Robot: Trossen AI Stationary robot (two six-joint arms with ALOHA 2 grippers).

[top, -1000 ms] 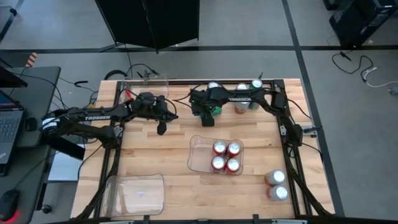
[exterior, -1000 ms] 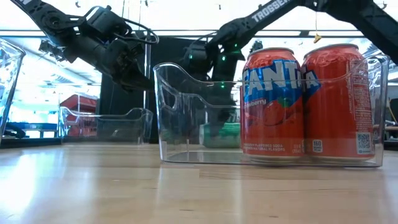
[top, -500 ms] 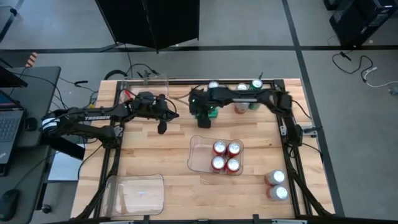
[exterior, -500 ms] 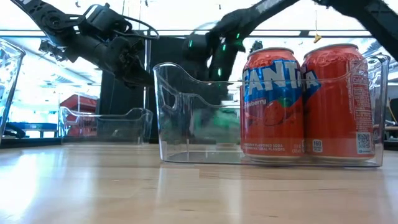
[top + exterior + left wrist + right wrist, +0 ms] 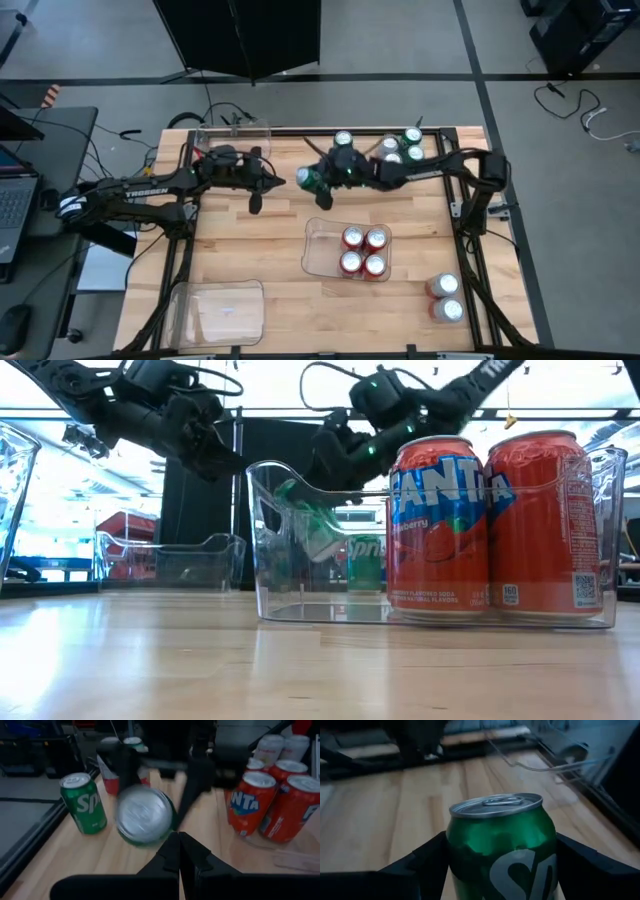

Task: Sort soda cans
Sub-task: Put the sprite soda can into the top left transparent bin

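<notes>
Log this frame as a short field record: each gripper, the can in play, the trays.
right gripper: shut on green can, lifted and tilted, at the table's far middle
left gripper: shut, empty, waiting left of it
centre tray: four red cans
near-left tray: no cans
far-left tray: no cans visible

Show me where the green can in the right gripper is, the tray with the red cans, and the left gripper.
green can (image 5: pixel 502 855), right wrist view, on its side wall
clear tray (image 5: pixel 318 248), high view, on its bare floor
left gripper (image 5: pixel 256 203), high view, at its fingertips

Grey floor (image 5: pixel 400 50), perhaps carpeted
</notes>
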